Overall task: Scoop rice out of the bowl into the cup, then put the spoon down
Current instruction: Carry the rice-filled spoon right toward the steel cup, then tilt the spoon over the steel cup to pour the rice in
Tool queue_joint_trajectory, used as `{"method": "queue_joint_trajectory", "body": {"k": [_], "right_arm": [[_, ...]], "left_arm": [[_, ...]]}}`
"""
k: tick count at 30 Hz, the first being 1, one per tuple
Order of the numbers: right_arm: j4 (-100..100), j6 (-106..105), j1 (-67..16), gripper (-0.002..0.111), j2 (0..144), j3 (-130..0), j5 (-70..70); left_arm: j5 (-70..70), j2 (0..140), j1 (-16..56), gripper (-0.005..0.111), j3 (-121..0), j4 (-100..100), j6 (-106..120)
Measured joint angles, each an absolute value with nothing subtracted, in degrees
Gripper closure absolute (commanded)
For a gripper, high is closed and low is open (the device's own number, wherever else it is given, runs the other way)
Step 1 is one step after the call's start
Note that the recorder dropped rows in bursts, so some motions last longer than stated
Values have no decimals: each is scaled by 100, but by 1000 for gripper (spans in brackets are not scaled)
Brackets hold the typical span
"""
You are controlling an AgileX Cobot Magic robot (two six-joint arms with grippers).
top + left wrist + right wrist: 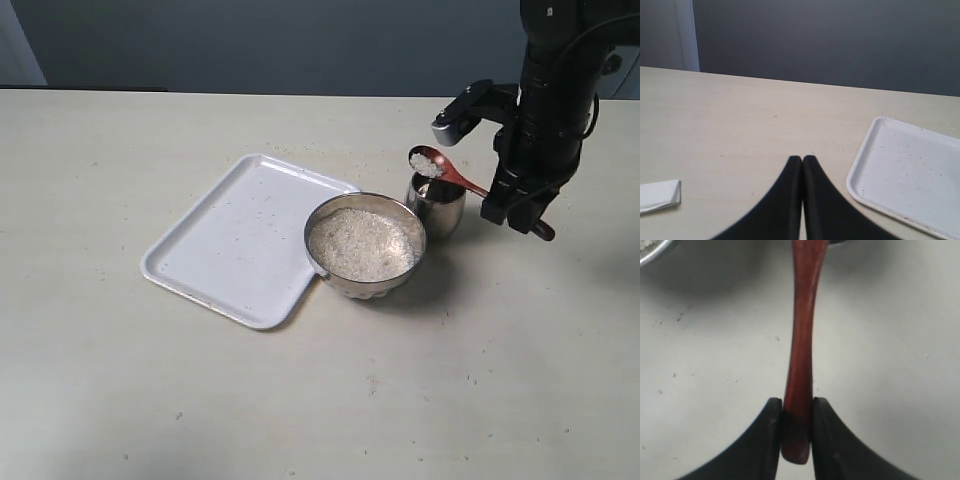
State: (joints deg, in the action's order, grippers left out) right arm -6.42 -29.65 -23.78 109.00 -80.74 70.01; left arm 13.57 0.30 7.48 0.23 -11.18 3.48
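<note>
The wide steel bowl (366,245) sits mid-table, filled with white rice (360,242). Just behind it on the right stands the small steel cup (436,206). My right gripper (517,205) is shut on the handle of the reddish-brown spoon (447,172), whose oval bowl hovers over the cup's rim with a small heap of rice on it. In the right wrist view the spoon's handle (800,355) is pinched between the right gripper (797,405) fingers. My left gripper (802,159) is shut on nothing, over bare table, out of the exterior view.
A white tray (215,250) lies left of the bowl, touching its side; the tray's corner (905,170) shows in the left wrist view. A folded white cloth (659,195) lies on the table near the left gripper.
</note>
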Motion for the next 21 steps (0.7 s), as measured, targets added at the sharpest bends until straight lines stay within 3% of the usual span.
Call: {"method": "queue_joint_trajectory", "body": {"k": [21], "right_arm": [[-779, -2909, -2149, 109, 10962, -8074, 7001]], "left_arm": [[1357, 30, 748, 106, 23, -1118, 348]]}}
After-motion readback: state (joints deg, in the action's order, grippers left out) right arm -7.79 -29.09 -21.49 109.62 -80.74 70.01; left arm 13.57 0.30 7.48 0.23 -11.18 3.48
